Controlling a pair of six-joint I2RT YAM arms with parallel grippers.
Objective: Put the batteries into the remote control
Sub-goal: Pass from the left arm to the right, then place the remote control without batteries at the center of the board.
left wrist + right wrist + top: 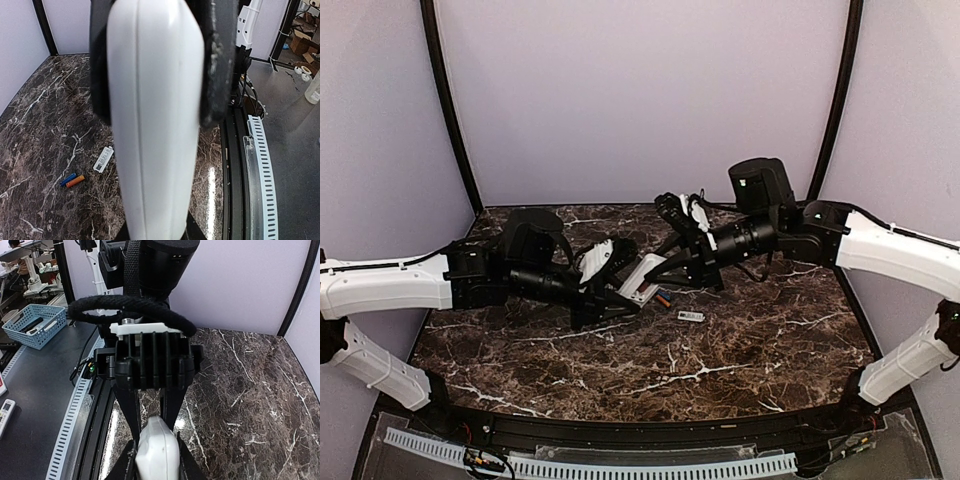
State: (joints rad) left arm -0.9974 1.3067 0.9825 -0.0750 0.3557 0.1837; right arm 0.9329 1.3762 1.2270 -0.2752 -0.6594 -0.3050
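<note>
Two batteries [71,180] on table [35,125]; remote control [155,190] in left end effector [156,117]

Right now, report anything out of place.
Nothing damaged or spilled. The remote is held tilted off the table by the left pincer; batteries and a small flat piece lie loose on it.
</note>
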